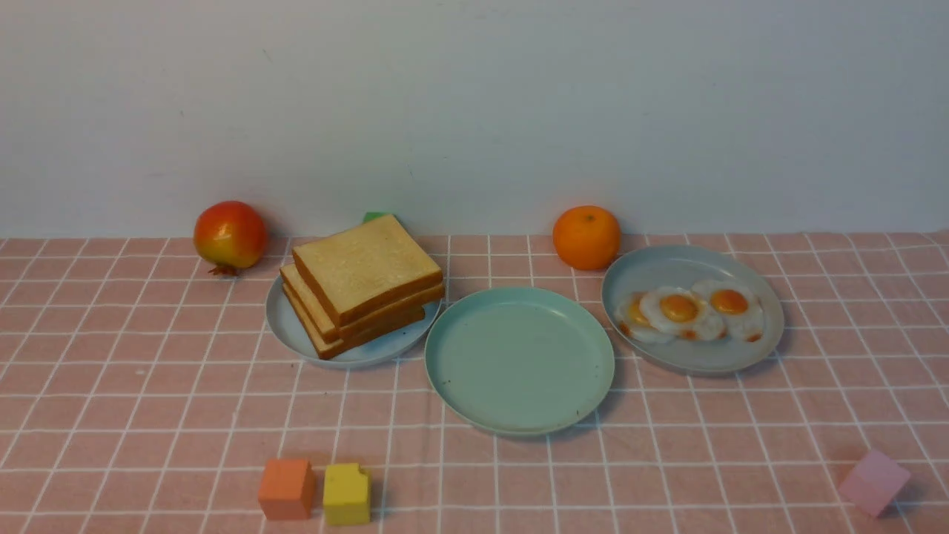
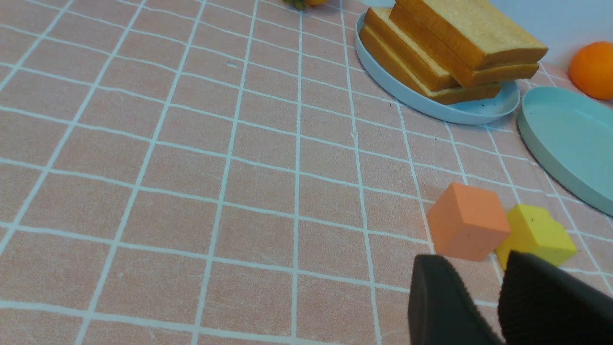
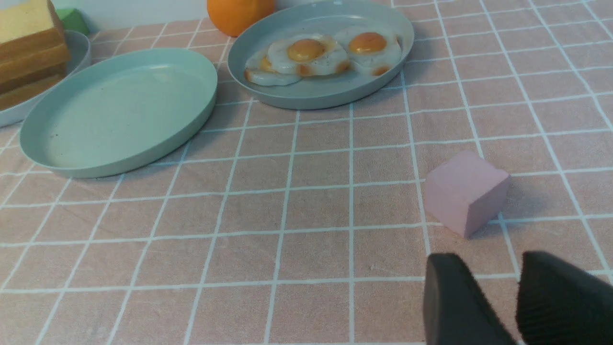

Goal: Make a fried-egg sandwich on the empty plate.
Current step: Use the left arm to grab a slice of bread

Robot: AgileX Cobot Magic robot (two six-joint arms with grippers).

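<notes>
1. At far left, a red-and-yellow fruit sits at the back of the pink checked surface.
2. Next, a pale plate holds a leaning stack of square toast slices; a green object peeks out behind.
3. In front of them stand an orange block and, just beside it, a yellow block.
4. The left claw, seen in its wrist view, is parted with a gap between its tips, holding nothing.
5. In the middle lies the round mint-green plate, bare.
6. Behind and to its right is an orange.
7. Then a grey-blue plate carries fried eggs, two of them overlapping.
8. At far right is a pink block.
9. The right claw is parted too, and empty.
</notes>
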